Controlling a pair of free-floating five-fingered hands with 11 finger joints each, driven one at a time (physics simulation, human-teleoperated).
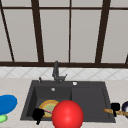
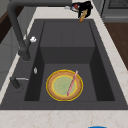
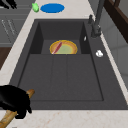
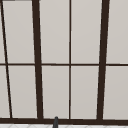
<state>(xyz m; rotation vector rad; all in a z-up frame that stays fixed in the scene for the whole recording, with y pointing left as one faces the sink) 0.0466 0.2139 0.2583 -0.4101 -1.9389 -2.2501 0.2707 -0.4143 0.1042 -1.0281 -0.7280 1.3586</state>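
My right hand (image 1: pixel 115 107) hovers over the sink's front right corner, shut on a wooden stick (image 1: pixel 119 112) that lies across the counter edge. The same hand (image 3: pixel 13 100) and stick (image 3: pixel 8 115) are at the bottom left of the right side view, and the hand (image 2: pixel 84 5) with the stick (image 2: pixel 83 15) is at the top of the left side view. My left hand (image 1: pixel 38 115) floats out in front of the counter with relaxed fingers, holding nothing. A yellow-rimmed plate (image 2: pixel 64 85) lies in the left basin with a pink stick (image 2: pixel 72 83) across it.
A big red ball (image 1: pixel 67 114) hangs low in front of the sink (image 1: pixel 90 100). A blue plate (image 1: pixel 6 103) and a green thing (image 1: pixel 2 118) lie on the left counter. A dark bowl (image 1: pixel 125 107) sits at the right edge. The faucet (image 1: pixel 56 71) stands behind the basin.
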